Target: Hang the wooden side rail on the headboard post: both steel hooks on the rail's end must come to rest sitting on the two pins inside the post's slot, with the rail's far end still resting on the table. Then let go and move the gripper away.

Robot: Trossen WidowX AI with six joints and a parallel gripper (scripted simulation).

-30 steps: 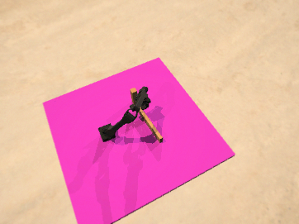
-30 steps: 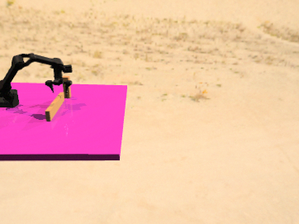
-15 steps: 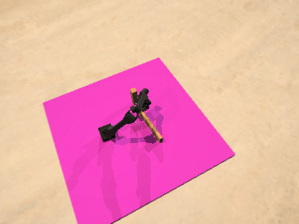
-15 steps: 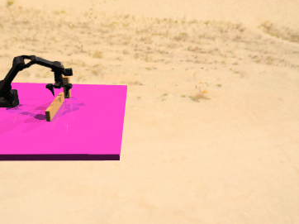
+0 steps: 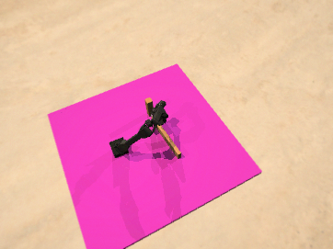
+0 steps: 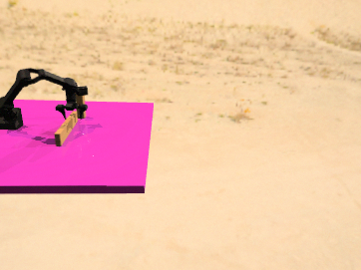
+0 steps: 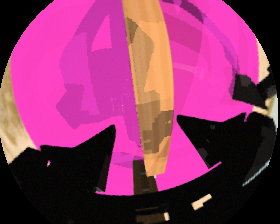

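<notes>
The wooden side rail (image 5: 170, 142) (image 6: 65, 132) (image 7: 155, 60) stands on its narrow edge on the table. Its near-post end is close to the headboard post (image 5: 148, 103) (image 7: 145, 180), which stands upright; the post's dark slotted face shows at the bottom of the wrist view. My gripper (image 5: 158, 119) (image 6: 73, 112) (image 7: 146, 122) is open and empty, pointing down. Its fingers are on either side of the rail in the wrist view, near the post end, with nothing gripped. The hooks and pins are too small or hidden to make out, and whether they touch cannot be told.
The arm's black base (image 5: 119, 148) (image 6: 11, 119) stands on the magenta table (image 5: 216, 166) (image 6: 115, 155), to the left of the rail. The post is close beside the gripper. Arm shadows fall across the table around the rail.
</notes>
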